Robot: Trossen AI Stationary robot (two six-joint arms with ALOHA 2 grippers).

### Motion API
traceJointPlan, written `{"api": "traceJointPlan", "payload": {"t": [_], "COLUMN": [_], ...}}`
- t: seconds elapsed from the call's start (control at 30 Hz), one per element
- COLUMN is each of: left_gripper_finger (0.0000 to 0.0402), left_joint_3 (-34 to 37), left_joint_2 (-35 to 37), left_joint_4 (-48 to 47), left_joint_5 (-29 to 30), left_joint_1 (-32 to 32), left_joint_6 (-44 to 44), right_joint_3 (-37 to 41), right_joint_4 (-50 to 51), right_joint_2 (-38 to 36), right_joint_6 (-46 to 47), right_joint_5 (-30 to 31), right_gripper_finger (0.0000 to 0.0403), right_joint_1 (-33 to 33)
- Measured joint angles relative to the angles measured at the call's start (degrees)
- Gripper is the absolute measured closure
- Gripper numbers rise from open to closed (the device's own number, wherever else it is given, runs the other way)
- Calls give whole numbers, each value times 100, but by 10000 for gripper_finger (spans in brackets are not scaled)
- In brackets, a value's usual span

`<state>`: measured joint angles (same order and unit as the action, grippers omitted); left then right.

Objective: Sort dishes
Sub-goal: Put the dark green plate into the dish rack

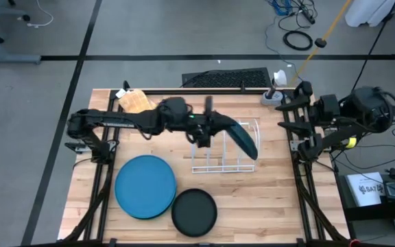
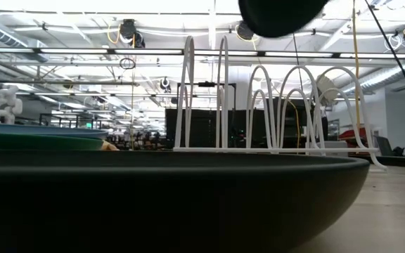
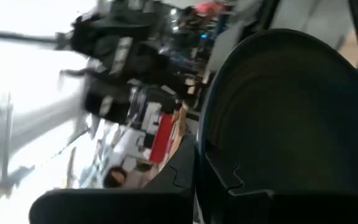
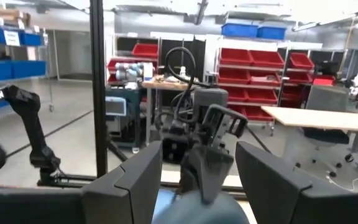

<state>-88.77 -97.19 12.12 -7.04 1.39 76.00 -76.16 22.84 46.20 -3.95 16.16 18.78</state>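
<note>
My left gripper (image 1: 219, 127) reaches over the table's middle and is shut on the smaller dark teal plate (image 1: 244, 140), which it holds on edge above the white wire rack (image 1: 223, 152). In the low view the teal plate (image 2: 281, 14) hangs clear above the rack's hoops (image 2: 259, 105). The large bright blue plate (image 1: 145, 185) lies flat near the front left, with a green plate (image 2: 41, 141) showing under it in the low view. The smaller black plate (image 1: 194, 211) lies flat beside it. My right gripper (image 1: 290, 127) waits open at the table's right edge. My left gripper pinches the teal plate's rim (image 3: 202, 140) between its two fingers (image 3: 180, 169), one on each face. The fingers come level from the table's left side. The plate stands on edge, tilted, lifted clear of the rack and the table.
A tan ridged block (image 1: 137, 103) lies at the far left of the table. A keyboard (image 1: 226, 77) and a small grey stand (image 1: 273, 96) sit at the far edge. Bare wood shows to the right of the rack and the black plate.
</note>
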Motion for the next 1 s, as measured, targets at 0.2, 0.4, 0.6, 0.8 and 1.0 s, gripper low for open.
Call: {"api": "traceJointPlan", "payload": {"t": [0.2, 0.4, 0.6, 0.8, 1.0], "left_gripper_finger": [391, 391, 391, 391, 391], "left_joint_3": [-825, -1292, -1484, -1471, -1475], "left_joint_2": [-857, -1375, -1504, -1538, -1523], "left_joint_4": [-603, -713, -870, -1523, -1997], "left_joint_5": [-52, -235, -516, -624, -642], "left_joint_1": [9, 15, 4, 147, 155], "left_joint_6": [1503, 2615, 2954, 2984, 2961], "right_joint_3": [7, 11, 11, 11, 11], "right_joint_4": [274, 447, 650, 711, 699], "right_joint_2": [-3, 8, 8, 19, 58], "right_joint_6": [19, 7, 4, -17, -122], "right_joint_5": [0, 2, 1, 2, 2], "right_gripper_finger": [204, 204, 204, 204, 204], "right_joint_1": [134, 163, 161, 161, 161]}}
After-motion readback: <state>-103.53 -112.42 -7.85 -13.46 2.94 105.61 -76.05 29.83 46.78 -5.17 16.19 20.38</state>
